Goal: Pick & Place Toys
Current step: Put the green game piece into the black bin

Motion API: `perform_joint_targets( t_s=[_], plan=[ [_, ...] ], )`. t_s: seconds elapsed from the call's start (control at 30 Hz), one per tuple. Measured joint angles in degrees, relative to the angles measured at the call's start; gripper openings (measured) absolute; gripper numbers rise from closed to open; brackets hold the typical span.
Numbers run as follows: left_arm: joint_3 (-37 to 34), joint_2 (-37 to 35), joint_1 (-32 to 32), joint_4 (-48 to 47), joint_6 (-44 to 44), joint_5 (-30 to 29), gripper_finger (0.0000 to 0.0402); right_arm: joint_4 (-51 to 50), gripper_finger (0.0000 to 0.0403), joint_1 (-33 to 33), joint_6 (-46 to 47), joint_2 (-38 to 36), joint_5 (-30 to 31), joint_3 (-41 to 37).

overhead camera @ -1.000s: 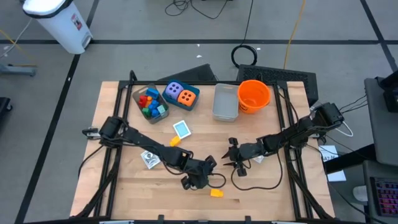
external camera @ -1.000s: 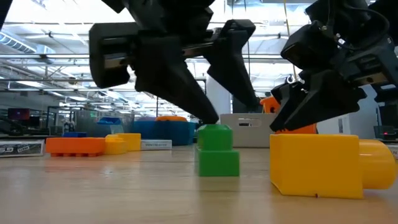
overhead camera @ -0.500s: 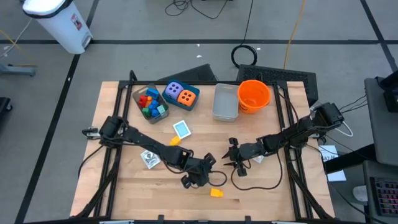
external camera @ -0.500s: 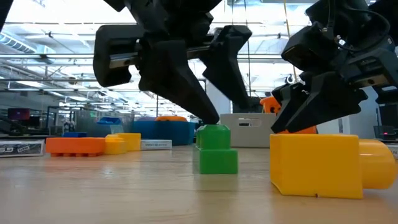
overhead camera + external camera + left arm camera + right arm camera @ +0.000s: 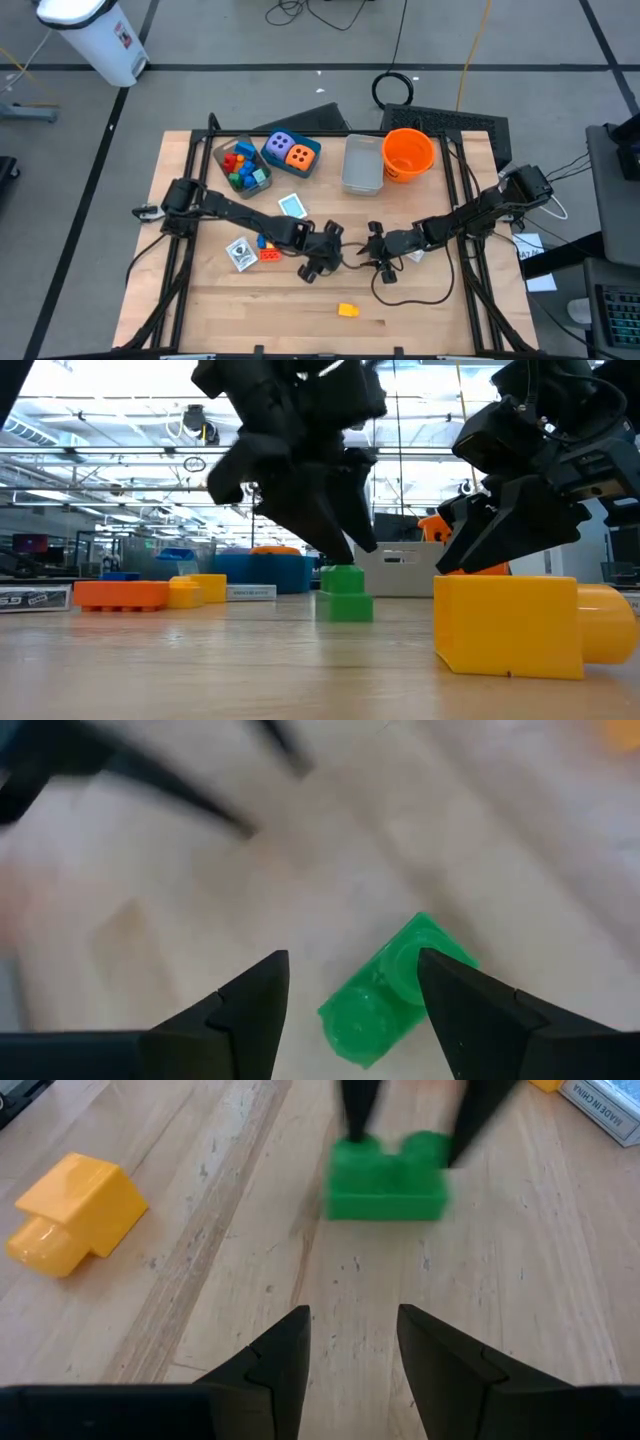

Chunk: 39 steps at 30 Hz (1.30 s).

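My left gripper (image 5: 326, 262) sits at frame centre in the high view, fingers spread around the green brick (image 5: 392, 990); whether they actually pinch it I can't tell. My right gripper (image 5: 374, 248), just right of it, is partly spread and empty. Nor can I tell whether the green brick is moving with my left gripper. Counted: 1 green brick, 1 yellow brick (image 5: 347, 310) below centre, 2 dice (image 5: 291, 152) at upper centre. The high view hides the green brick; the low and wrist views show it.
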Motion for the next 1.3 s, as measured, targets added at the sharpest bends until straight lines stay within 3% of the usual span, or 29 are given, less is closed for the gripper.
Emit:
perform_joint_targets(
  t_s=[0.27,0.6,0.83,0.93,1.3],
  plan=[
    [-0.3,-1.9,2.7,-2.5,-1.2,-2.6,0.0232,0.0,0.0144,0.0,0.0,0.0,0.0,0.0],
    [-0.4,-8.1,2.8,-2.1,6.9,-2.9,0.0232,-0.1,0.0144,0.0,0.0,0.0,0.0,0.0],
    [-0.3,-8.5,2.4,-3.9,8.1,-1.3,0.0232,0.0,0.0144,0.0,0.0,0.0,0.0,0.0],
    [-0.3,-7.9,2.3,-6.8,13.5,-0.7,0.0232,0.0,0.0144,0.0,0.0,0.0,0.0,0.0],
    [-0.2,-7.0,0.6,-12.6,42.0,-10.4,0.0232,-0.1,0.0144,0.0,-0.2,0.0,0.0,0.0]
  ],
)
